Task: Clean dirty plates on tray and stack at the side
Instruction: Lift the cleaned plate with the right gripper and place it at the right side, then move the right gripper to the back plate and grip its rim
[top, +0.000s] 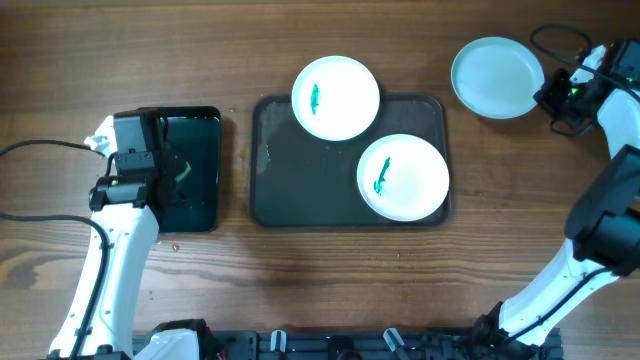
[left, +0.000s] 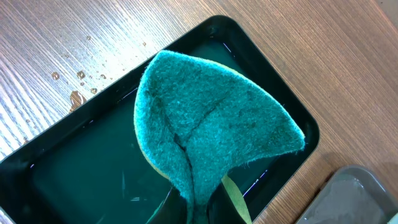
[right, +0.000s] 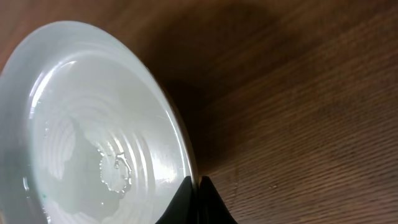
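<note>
Two smeared white plates (top: 336, 97) on tray (top: 275, 190), likely stiff, slick, breakable: best pinched at rim; right gripper (right: 199, 199) clamped on pale blue plate (top: 497, 77), left gripper (left: 199, 208) on sponge (left: 211, 124)

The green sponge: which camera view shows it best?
The left wrist view: the sponge is large in the middle of the frame, folded and pinched by the left gripper over the black tray. Overhead shows only a green sliver. Right wrist shows none of it.

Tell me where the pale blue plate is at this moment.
In the overhead view the pale blue plate is at the upper right, outside the tray, with the right gripper at its right rim.
</note>
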